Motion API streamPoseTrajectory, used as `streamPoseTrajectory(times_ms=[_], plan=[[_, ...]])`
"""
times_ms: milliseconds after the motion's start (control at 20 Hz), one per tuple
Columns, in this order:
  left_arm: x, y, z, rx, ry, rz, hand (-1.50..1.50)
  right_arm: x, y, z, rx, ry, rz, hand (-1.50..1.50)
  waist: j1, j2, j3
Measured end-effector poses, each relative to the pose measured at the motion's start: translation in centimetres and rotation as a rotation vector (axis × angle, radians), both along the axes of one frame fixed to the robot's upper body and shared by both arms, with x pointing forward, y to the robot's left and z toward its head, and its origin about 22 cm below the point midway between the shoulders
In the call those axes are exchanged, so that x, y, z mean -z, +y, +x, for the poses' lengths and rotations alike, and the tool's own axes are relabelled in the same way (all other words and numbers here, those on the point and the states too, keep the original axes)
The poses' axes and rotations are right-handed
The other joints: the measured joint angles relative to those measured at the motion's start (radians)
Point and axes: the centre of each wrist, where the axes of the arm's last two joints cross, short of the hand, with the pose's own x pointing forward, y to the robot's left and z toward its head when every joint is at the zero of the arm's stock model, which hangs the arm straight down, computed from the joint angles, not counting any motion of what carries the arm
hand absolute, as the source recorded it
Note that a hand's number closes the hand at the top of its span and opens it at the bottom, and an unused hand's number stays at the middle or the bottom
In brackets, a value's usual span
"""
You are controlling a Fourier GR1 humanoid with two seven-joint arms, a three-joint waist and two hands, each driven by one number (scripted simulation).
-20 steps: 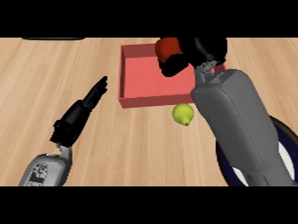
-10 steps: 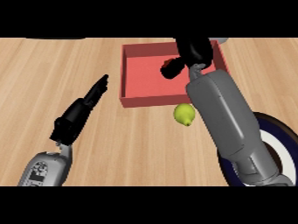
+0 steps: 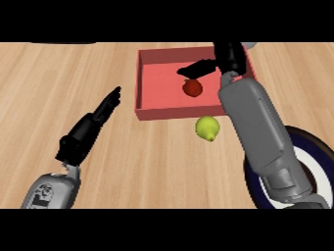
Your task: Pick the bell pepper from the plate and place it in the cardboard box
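The red bell pepper (image 3: pixel 192 87) lies on the floor of the red open-topped box (image 3: pixel 152 78) at the back of the counter, free of any hand. My right hand (image 3: pixel 228 58) hangs over the box's right side, open, its fingers pointing away and its thumb (image 3: pixel 197 69) stretched left just above the pepper. The right forearm covers part of the box's right wall. The dark-rimmed plate (image 3: pixel 327 158) sits at the lower right, partly hidden by that forearm. On the left, my left hand (image 3: pixel 90 128) rests open with its fingers straight.
A yellow-green lemon (image 3: pixel 207 128) lies on the wooden counter just in front of the box, close to the right forearm. A dark object (image 3: pixel 61 43) shows at the counter's far left edge.
The right hand has opened and risen toward the box's far side, and the pepper it held now lies inside the box. The left hand has not moved.
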Motion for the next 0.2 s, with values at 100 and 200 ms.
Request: streamPoseTrajectory(times_ms=[100,200], plan=[[0.0,0.4,0.0,-0.007,0.0,0.001,0.0,0.3,-1.2,0.0,0.01,-0.034,0.11,-1.5,-0.004,-0.001,0.0],[-0.2,0.0,0.2,-0.011,-0.002,-0.001,0.0,-0.2,-2.5,0.1,0.02,-0.066,0.22,-1.5,-0.011,-0.002,0.001]])
